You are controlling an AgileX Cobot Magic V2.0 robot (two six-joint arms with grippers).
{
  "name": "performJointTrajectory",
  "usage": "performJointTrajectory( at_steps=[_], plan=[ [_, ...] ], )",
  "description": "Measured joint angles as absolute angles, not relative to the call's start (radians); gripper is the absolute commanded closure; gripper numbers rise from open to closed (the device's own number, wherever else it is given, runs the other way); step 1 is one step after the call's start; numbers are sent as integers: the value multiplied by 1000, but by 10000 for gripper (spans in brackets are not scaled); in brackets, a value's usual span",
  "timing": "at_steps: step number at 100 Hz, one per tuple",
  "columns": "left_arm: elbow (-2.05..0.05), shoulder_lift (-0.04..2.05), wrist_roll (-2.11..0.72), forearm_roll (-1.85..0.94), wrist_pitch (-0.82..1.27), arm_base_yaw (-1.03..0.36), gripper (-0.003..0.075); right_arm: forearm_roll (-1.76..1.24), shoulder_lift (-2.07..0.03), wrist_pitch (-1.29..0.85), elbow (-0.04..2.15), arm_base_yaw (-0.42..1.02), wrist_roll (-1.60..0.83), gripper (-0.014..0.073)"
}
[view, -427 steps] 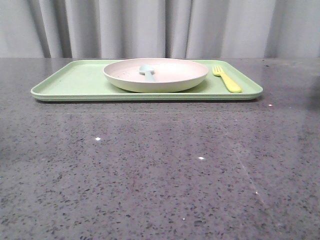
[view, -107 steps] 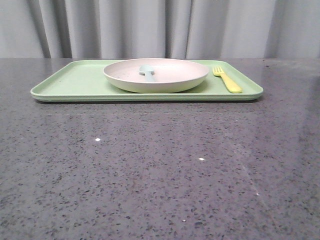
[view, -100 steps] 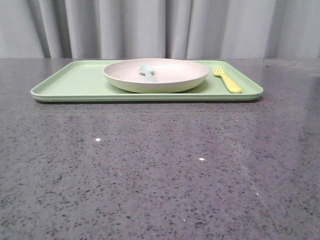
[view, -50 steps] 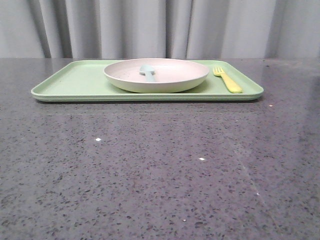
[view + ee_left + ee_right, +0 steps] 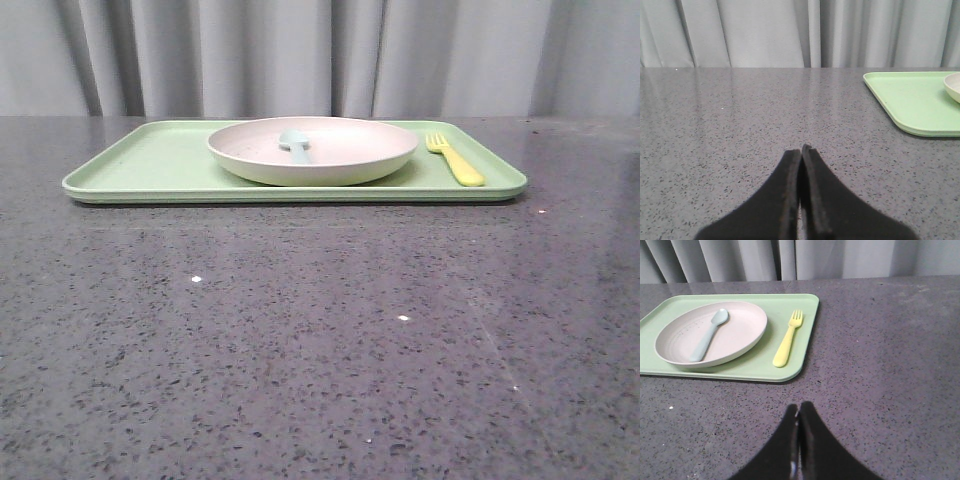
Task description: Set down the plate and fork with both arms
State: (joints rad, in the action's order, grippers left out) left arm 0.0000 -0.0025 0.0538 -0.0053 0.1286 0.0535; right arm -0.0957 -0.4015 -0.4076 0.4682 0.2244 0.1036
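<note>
The pale pink plate [image 5: 340, 160] [image 5: 740, 335] sits in the middle of the light green tray [image 5: 150, 165] [image 5: 800, 347], and its edge shows in the left wrist view as the plate [image 5: 954, 87]. The yellow fork [image 5: 455, 162] [image 5: 788, 338] lies on the tray to the right of the plate. My left gripper [image 5: 801, 148] is shut and empty over bare table, well to the left of the tray [image 5: 915, 100]. My right gripper [image 5: 799, 406] is shut and empty, over the table in front of the tray's right end. Neither gripper appears in the front view.
A pale blue spoon [image 5: 295, 142] [image 5: 707, 335] lies inside the plate. The grey speckled table [image 5: 320, 340] stretches in front of the tray. A grey curtain [image 5: 320, 55] hangs behind the table's far edge.
</note>
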Motion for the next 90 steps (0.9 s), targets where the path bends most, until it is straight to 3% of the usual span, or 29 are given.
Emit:
performJointTrajectory(
  at_steps=[44, 71, 90],
  plan=[
    [0, -2, 54, -5, 129, 53, 741, -18, -390, -349, 448, 175, 104, 642],
    [0, -2, 54, -5, 129, 53, 741, 0, -282, -57, 243, 82, 104, 642],
    [0, -2, 54, -5, 129, 53, 741, 0, -168, -41, 111, 38, 104, 642]
  ],
)
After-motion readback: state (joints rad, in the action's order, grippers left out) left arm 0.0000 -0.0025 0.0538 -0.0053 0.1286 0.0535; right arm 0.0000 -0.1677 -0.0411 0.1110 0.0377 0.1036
